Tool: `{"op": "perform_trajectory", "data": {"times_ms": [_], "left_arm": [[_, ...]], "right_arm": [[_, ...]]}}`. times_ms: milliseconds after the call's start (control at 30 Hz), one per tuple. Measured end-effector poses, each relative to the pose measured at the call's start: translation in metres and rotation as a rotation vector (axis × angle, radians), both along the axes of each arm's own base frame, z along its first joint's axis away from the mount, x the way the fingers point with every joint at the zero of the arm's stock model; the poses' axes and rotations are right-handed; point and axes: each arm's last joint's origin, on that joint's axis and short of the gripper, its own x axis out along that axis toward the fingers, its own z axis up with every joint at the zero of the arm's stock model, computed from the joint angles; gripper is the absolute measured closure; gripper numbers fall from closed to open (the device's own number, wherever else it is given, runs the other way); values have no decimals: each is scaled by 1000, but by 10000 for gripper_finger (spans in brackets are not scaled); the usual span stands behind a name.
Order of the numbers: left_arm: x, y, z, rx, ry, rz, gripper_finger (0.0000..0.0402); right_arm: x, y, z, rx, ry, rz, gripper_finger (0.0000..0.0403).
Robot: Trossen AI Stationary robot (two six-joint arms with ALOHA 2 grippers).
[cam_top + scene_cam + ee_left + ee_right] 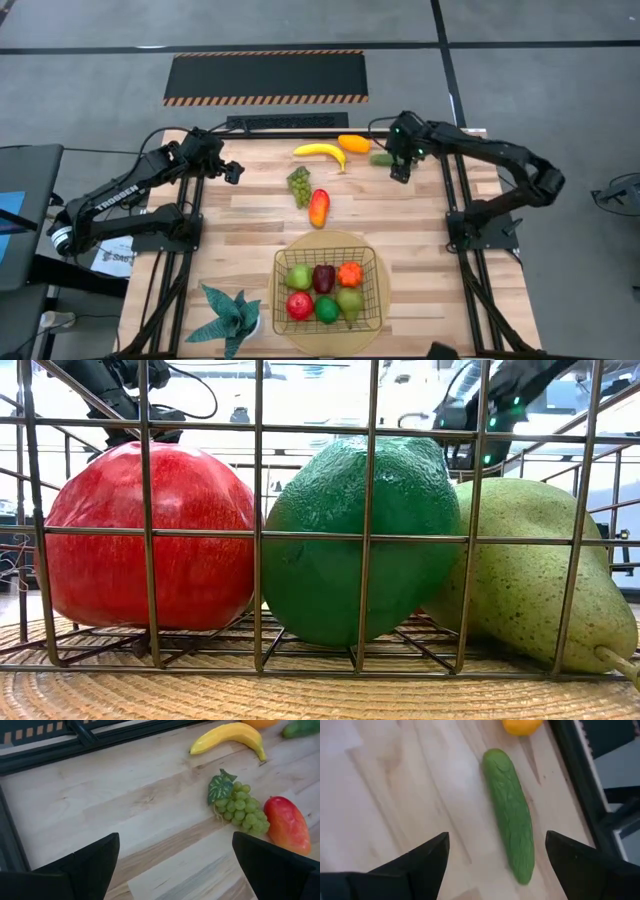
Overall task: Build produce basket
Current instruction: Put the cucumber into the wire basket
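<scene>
Wooden worktop point(240, 215), wire basket point(279, 290) on a round mat at its near edge, six fruits inside.
Right tool point(495, 865) hangs wide open over the cucumber point(511, 810), holding nothing; left tool point(175, 865), also wide open and empty, faces grapes point(240, 807), banana point(227, 734) and mango point(286, 824).

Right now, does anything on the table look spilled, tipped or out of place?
Nothing stands out. The basket sits upright on the round mat, holding six pieces. Banana, grapes, mango and cucumber lie loose on the table. The right claw hangs open over the cucumber.
</scene>
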Motion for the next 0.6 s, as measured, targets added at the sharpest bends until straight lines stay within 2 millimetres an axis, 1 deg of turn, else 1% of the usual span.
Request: {"op": "perform_trajectory", "data": {"times_ms": [200, 300, 367, 467, 533, 600], "left_arm": [[0, 1, 0, 4, 2, 30, 28], [0, 0, 0, 4, 3, 30, 28], [0, 1, 0, 4, 3, 30, 28], [-1, 1, 0, 8, 6, 35, 28], [-1, 1, 0, 8, 7, 35, 28], [-1, 1, 0, 7, 7, 35, 28]], "right_arm": [[1, -41, -37, 43, 38, -17, 58], [2, -54, -57, 97, 89, -34, 58], [2, -59, -69, 136, 124, -36, 58], [4, -60, -83, 202, 164, -30, 64], [7, -59, -87, 217, 168, -19, 80], [9, -57, -88, 220, 174, -10, 109]]}}
